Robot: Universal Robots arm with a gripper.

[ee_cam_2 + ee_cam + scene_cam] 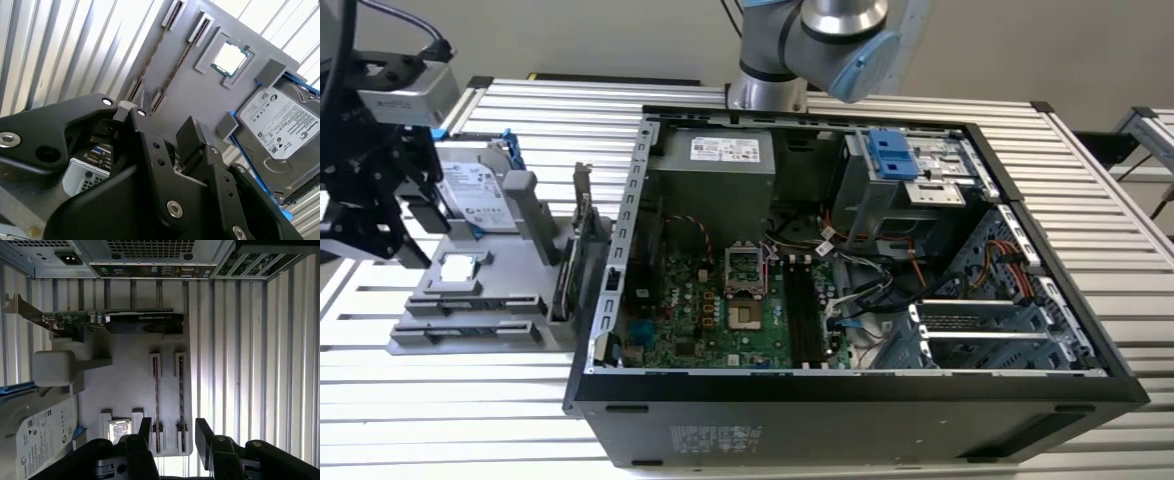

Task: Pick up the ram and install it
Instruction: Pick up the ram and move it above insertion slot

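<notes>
Tool point(173, 429) hovering empty, jaws spread, over grey holder point(125, 385) at 9 o'clock of open case point(854, 415) in exterior view. Ram point(181, 395) standing on edge in holder slot, lining up between jaws. Likely light, stiff, fragile; gripping flat faces mid-length looking safest.

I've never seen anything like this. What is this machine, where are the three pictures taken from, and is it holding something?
It is a robot arm working beside an open computer on a slatted metal table. The exterior view looks from off the arm; both wrist views come from cameras riding on it. Its end effector, a two-fingered clamp, is open and holds nothing. It hangs over a grey tray carrying two thin memory sticks, a chip, a hard drive and a graphics card.
</notes>
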